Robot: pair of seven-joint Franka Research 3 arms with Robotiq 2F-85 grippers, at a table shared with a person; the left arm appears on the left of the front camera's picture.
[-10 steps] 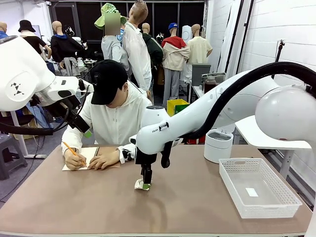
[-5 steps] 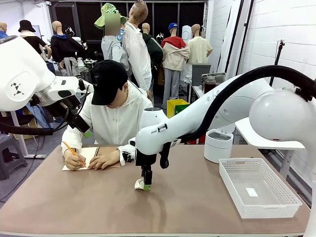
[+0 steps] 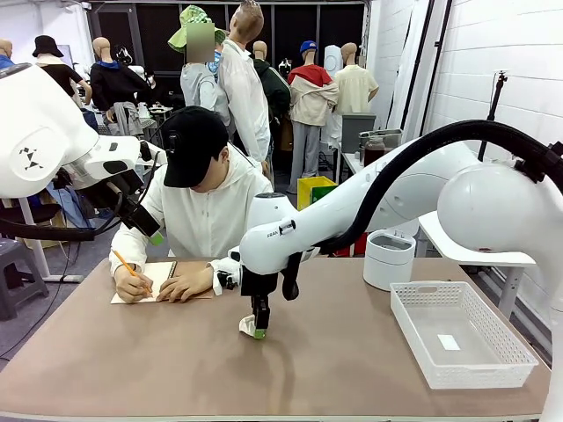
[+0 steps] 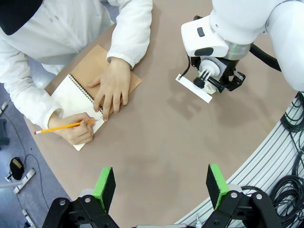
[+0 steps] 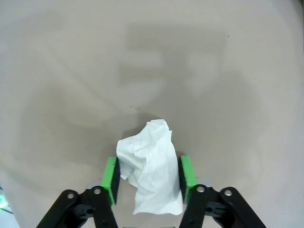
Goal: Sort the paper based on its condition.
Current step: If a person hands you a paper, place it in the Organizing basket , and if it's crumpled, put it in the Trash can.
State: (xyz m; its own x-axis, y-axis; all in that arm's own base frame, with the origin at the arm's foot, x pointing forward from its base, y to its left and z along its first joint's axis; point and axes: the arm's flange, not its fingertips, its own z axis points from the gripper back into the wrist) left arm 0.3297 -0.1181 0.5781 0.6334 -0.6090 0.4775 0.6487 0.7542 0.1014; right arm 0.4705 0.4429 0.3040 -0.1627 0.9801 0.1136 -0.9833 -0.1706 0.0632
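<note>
- Right wrist view: paper [image 5: 147,164], one white sheet crumpled into a loose wad, creased all over, with faint ruled lines on it.
- Place: near the middle of the brown worktop [image 3: 176,369], well apart from every edge.
- Right gripper [image 5: 148,173]: points straight down, one green pad at each side of the wad, at or just beside its surface; whether they squeeze it cannot be told.
- Left gripper [image 4: 161,183]: raised high above the worktop's left part, fingers spread wide, nothing between them.
- White mesh basket [image 3: 462,343]: near the right edge; one small flat white piece lies on its floor.
- White round tub [image 3: 389,259]: by the far edge, right of the middle; contents hidden.
- Spiral notebook [image 4: 78,95]: far-left corner; a person's flat hand [image 4: 111,85] rests on it, and the writing hand [image 4: 76,133] holds a pencil [image 4: 64,127].
</note>
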